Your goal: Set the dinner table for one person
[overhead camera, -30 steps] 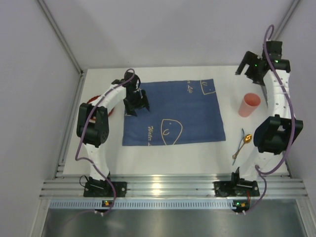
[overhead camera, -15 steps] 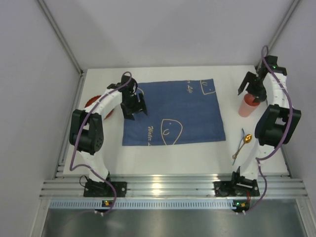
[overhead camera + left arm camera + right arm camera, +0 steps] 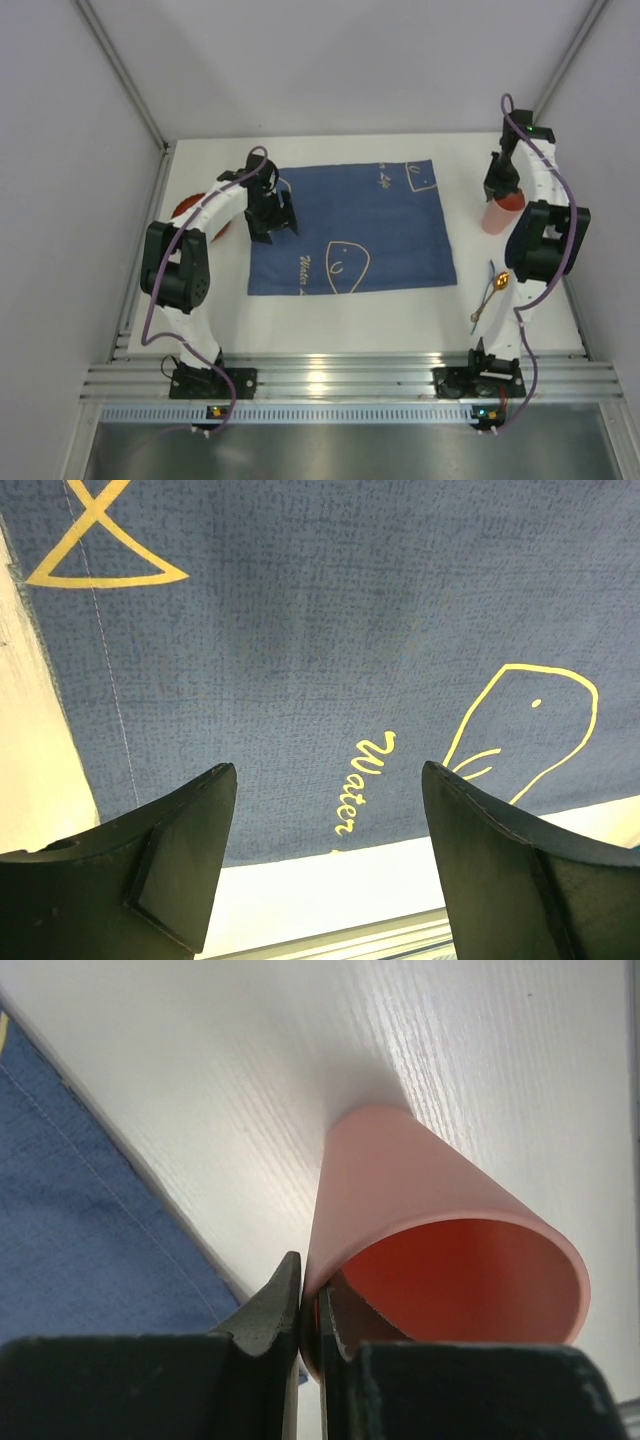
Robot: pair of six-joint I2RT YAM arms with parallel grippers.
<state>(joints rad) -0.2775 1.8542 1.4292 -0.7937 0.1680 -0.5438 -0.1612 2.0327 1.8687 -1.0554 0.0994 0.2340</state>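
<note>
A pink cup [image 3: 496, 217] stands upright on the white dinner table [image 3: 330, 312], just right of a blue cloth mat [image 3: 350, 225]. My right gripper [image 3: 503, 190] comes down on the cup from above. In the right wrist view the right gripper [image 3: 312, 1295] is shut on the rim of the cup [image 3: 420, 1190], one finger outside the wall and one inside. My left gripper [image 3: 272, 215] hovers over the mat's left edge. Seen from its wrist, the left gripper [image 3: 330, 810] is open over the mat [image 3: 300, 630], with nothing between its fingers.
A gold spoon [image 3: 490, 297] lies on the table in front of the cup, by the right arm. A red round dish [image 3: 183, 208] sits left of the mat, mostly hidden under the left arm. Walls enclose the table on three sides; an aluminium rail [image 3: 340, 380] runs along the near edge.
My right gripper has come down from behind the cup onto its rim and gone from open to shut on it. The left arm has shifted slightly.
</note>
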